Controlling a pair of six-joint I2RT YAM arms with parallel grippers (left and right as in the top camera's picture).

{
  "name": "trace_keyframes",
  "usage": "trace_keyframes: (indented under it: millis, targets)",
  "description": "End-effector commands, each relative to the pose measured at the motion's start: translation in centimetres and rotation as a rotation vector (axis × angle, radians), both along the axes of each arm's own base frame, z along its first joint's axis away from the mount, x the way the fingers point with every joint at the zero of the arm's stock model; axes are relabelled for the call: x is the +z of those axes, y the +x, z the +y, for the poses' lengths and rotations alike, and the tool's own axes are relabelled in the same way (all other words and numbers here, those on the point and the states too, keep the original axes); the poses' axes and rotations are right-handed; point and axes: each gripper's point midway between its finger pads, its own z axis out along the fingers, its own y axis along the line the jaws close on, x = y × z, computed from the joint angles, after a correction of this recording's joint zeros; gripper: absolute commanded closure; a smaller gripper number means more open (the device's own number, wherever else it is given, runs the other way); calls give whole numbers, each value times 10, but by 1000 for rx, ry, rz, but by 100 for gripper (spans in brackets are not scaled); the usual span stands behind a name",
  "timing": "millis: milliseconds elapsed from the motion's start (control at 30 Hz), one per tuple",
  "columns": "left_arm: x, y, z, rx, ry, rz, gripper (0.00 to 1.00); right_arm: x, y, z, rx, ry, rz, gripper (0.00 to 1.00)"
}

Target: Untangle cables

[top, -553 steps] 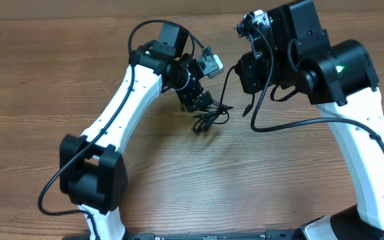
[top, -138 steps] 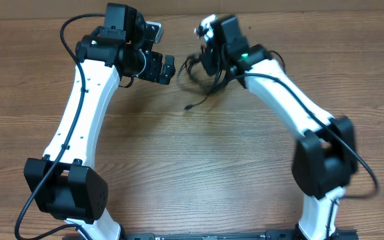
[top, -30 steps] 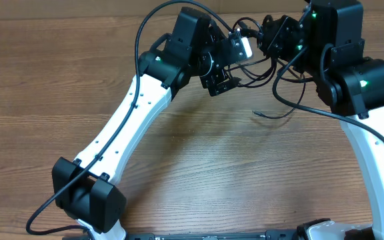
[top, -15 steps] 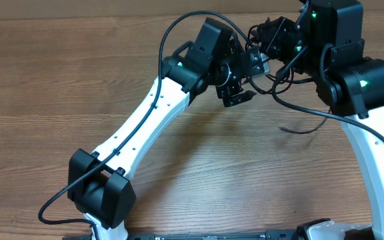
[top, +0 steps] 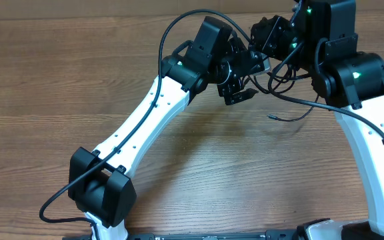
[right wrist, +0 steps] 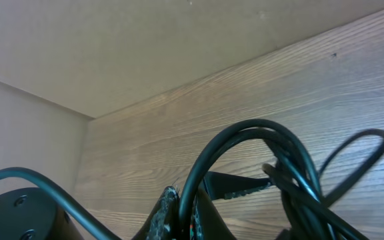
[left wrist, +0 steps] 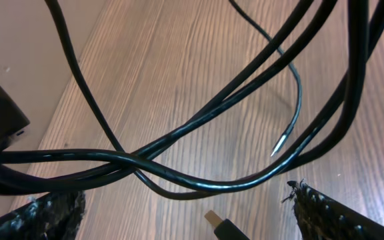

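— Several cables (top: 280, 75) in one tangle, is that right? Where are they?
— Yes, thin black ones, bunched at the far side of the table (top: 59, 100). From above, the bunch sits just right of the left gripper (top: 240, 90) and just below the right gripper (top: 267, 33).
— Is either one holding them?
— The right gripper is. Its wrist view shows the fingers (right wrist: 169, 213) pressed together at the bottom edge. A thick loop of cable rises from between them and arches over to the right, so it is clamped on the cables.
— And the left?
— Spread wide, holding nothing. In its wrist view the two pads (left wrist: 45, 213) sit in the bottom corners, far apart, and the strands cross the gap ahead of them. Whether any strand touches a pad I cannot tell.
— Lifted, or lying on the wood?
— Most of the bunch looks to hang above the table. One strand trails away from it, its loose end (top: 272, 117) out over bare wood, apart from the bunch and in front of the right arm.
— Any plugs to see?
— Two ends show in the left wrist view. A thin strand curls down and finishes in a silver tip (left wrist: 279, 143). A plug (left wrist: 217, 223) with a gold-coloured end pokes up at the bottom edge, between the pads
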Motion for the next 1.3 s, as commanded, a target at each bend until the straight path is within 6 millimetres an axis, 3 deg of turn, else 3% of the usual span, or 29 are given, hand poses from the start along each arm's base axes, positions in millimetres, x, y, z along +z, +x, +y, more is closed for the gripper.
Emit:
trace_keyframes:
  millis: [0,567,900,1267]
  targets:
    - [10,-19,-17,-96,-89,48,0,9,0,12,55,33,-20,94]
    - [28,-49,-34,-268,-228,129,0,11,-6,22,105,58,-16,94]
    - [28,-49,-33,-266,-226,134,0,-5,7,-18,-85,-107,-8,93]
    - [26,-53,-34,-270,-219,145,1,-3,8,-17,-85,-102,-19,93]
